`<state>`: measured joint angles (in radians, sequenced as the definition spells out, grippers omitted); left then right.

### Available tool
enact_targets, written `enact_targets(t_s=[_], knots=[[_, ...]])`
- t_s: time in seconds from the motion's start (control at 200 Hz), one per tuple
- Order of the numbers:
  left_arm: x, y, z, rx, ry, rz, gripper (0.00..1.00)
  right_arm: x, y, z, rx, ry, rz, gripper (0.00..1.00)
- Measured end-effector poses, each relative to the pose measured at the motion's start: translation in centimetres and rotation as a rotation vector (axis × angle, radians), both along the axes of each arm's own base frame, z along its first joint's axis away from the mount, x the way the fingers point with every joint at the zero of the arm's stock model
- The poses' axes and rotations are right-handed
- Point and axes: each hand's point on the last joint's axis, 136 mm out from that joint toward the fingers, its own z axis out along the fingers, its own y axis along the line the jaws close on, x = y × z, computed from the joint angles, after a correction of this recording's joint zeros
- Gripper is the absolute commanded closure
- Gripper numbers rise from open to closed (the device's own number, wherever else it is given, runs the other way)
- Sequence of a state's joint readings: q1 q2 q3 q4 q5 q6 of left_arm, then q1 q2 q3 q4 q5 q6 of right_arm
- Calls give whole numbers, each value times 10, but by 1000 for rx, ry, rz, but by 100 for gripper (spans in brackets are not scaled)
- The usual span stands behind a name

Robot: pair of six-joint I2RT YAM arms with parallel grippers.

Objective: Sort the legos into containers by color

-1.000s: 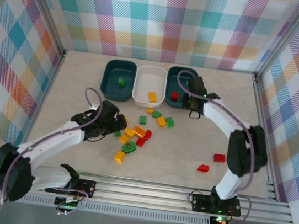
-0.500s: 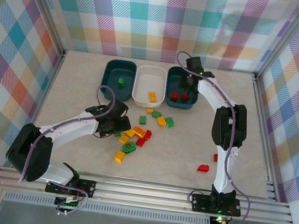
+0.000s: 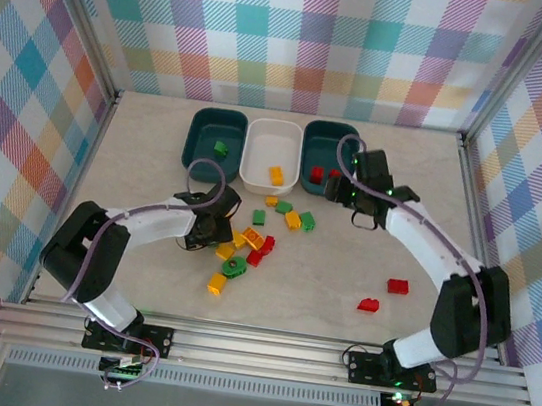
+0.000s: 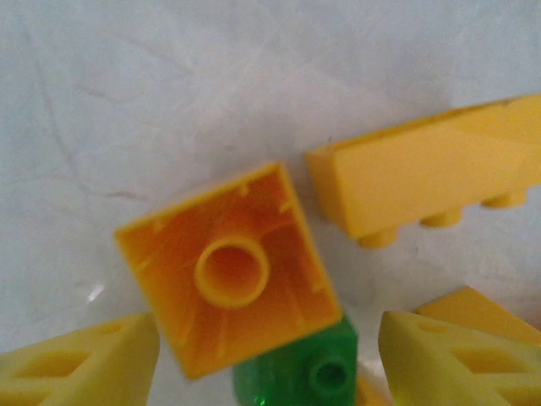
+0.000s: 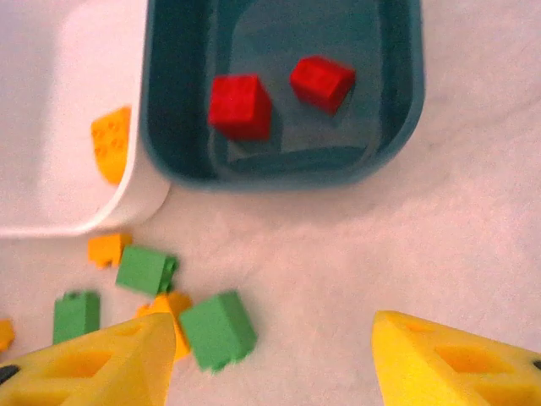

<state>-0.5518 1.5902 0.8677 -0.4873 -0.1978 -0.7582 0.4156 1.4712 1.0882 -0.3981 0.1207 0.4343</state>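
Left end effector (image 4: 270,359) low over mixed pile (image 3: 245,245) on bench (image 3: 139,280): jaws apart, straddling green brick, not yet clamped. Upturned orange brick just ahead of it could crowd grip. Right end effector (image 5: 270,359) spread, empty, just short of right teal tub (image 5: 283,169), where 2 red bricks (image 5: 241,106) lie. White tub (image 3: 273,133) takes orange, left teal tub (image 3: 200,133) green.

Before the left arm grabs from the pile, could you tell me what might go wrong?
The green brick between the open fingers of the left gripper seems to touch an upturned orange brick, so closing may drag both along and mix colors. The orange one also sits skewed to the fingers and may get in the way.
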Motion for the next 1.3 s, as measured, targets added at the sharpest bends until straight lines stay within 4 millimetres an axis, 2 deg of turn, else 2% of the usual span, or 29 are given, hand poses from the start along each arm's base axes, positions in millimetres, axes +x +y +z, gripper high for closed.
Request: enact_targets(t_s=[0.085,0.255,0.36,0.49,0.63,0.695,0.775,0.895,1.025,1.14,1.235,1.3], knots=[[3,2,-11,29,8,-5,43,-20,-1,-12,4,21,12,39],[4,4,-11,60,28,-7,56,-46,-11,-30,4,60,10,39],[5,5,-10,64,24,-5,64,-53,-13,-28,13,46,13,40],[5,5,-8,60,16,-5,69,-56,-12,-26,32,18,22,42],[5,1,-4,42,13,-19,71,-60,-7,-42,57,10,24,43],[5,-1,1,28,2,-29,71,-65,-7,-55,64,31,21,42],[5,-4,17,-1,-27,-43,71,-69,-7,-70,63,66,12,41],[10,-11,53,-61,-101,-58,71,-66,-8,-73,66,65,-4,41],[29,-23,101,-111,-204,-88,69,-59,-9,-69,72,33,-33,41],[58,-28,136,-130,-283,-91,69,-57,-11,-69,67,22,-47,41],[95,-18,142,-116,-303,-45,70,-55,-11,-71,65,23,-48,40],[121,-7,131,-98,-282,-2,71,-55,-11,-74,61,30,-48,39]])
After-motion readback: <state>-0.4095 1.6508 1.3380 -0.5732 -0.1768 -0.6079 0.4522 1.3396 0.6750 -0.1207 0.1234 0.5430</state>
